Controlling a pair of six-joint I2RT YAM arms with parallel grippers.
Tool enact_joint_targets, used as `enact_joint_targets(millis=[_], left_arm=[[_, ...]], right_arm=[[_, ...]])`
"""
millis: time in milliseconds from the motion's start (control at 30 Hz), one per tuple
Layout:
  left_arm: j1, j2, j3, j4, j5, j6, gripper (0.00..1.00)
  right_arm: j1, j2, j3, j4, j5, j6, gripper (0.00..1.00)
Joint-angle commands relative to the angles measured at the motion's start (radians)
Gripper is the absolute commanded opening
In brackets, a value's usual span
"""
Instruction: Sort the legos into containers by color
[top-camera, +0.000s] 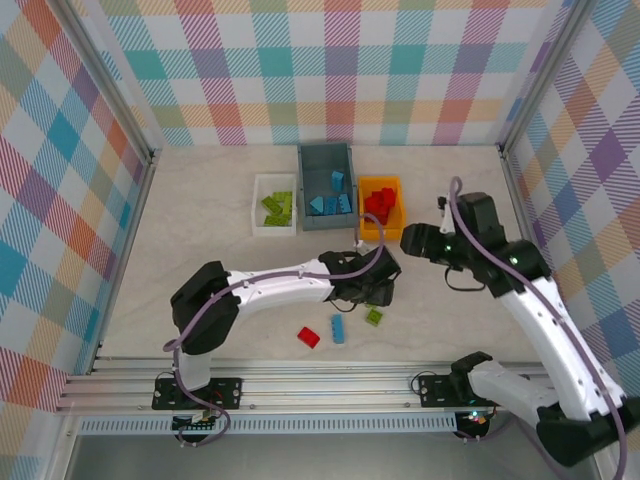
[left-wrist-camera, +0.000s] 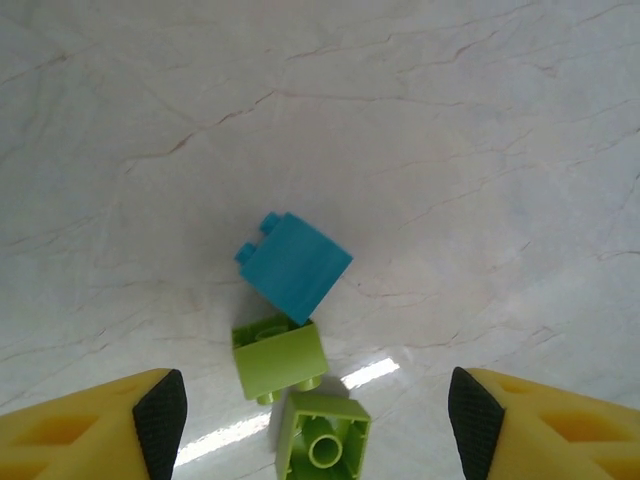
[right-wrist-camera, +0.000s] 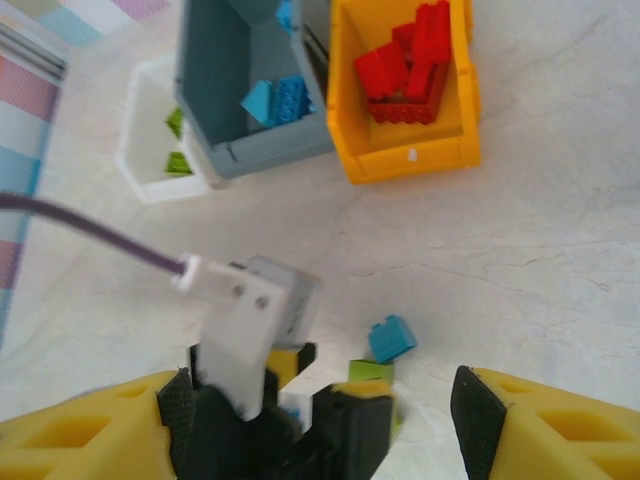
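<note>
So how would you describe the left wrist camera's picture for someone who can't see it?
Three small toy bricks lie clustered on a pale marbled table: a blue brick, a lime green brick below it, and a second green brick nearest the camera, hollow side up. The left gripper's yellow, black-padded fingers stand wide apart at the bottom corners, holding nothing.

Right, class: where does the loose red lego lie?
In the top view, the loose red lego lies on the table toward its near edge, just left of a blue lego and clear of it.
</note>
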Motion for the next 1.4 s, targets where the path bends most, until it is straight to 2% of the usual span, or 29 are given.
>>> enact_joint_targets(millis=[0,67,133,333,700,1000,1367], left_arm=[[-0.005,0.027,0.049,-0.068,-0.011,0.013,0.73],[0.001,0.032,0.055,-0.095,-0.019,-0.016,0.73],[0.005,0.036,0.049,-0.072,0.021,-0.024,0.73],[0.012,0.153,0.205,-0.178,0.038,0.084,0.72],[0.018,0.206,0.195,-0.199,0.085,-0.017,0.71],[0.017,0.242,0.178,-0.169,0.074,-0.028,0.5],[0.008,0.246,0.174,-0.164,0.075,-0.023,0.39]], right_arm=[[0.002,-0.036,-0.025,-0.037,-0.05,0.027,0.71],[0.001,-0.055,-0.045,-0.023,-0.068,0.029,0.71],[0.001,-0.072,-0.063,-0.013,-0.078,0.033,0.71],[0.001,-0.087,-0.081,-0.016,-0.073,0.038,0.71],[0.001,-0.093,-0.09,-0.017,-0.06,0.035,0.71],[0.001,-0.089,-0.092,-0.011,-0.062,0.038,0.71],[0.001,-0.091,-0.101,-0.012,-0.061,0.039,0.71]])
